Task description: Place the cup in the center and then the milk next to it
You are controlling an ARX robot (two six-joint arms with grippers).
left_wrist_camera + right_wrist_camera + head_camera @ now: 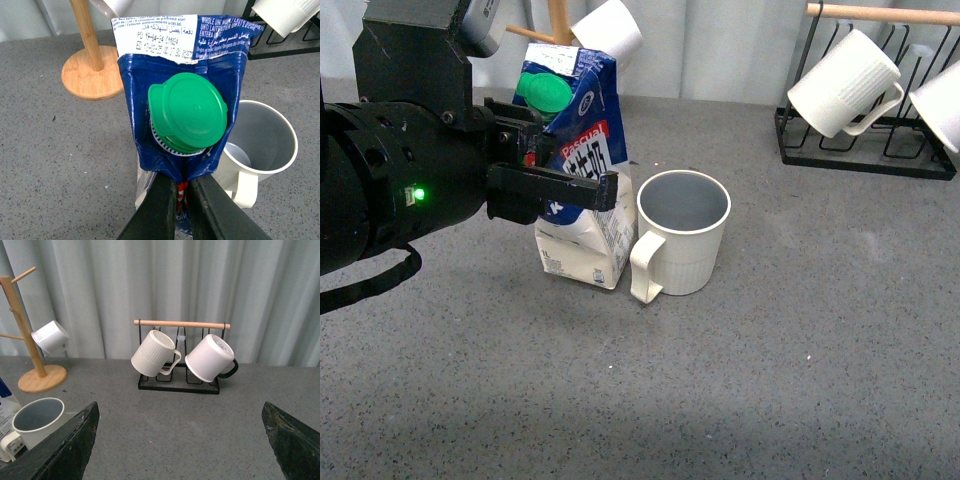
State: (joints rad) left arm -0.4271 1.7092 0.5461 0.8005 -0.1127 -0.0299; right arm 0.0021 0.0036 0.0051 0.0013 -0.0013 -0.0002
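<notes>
The cup (682,232), a smooth white mug with a grey inside, stands upright in the middle of the grey table, handle toward me; its lettering is not visible. The milk (582,170), a blue-and-white carton with a green cap (544,92), stands on the table touching the cup's left side, leaning slightly. My left gripper (555,185) is shut on the milk's upper part. In the left wrist view the fingers (159,205) pinch the carton (175,80) below the cap, with the cup (262,145) beside it. My right gripper (182,440) is open and empty, off to the right of the cup (37,422).
A black wire rack (865,150) with a wooden bar holds a ribbed mug (842,82) and another white cup at the back right. A wooden mug tree (92,75) with a small white cup (610,30) stands behind the milk. Grey curtain behind.
</notes>
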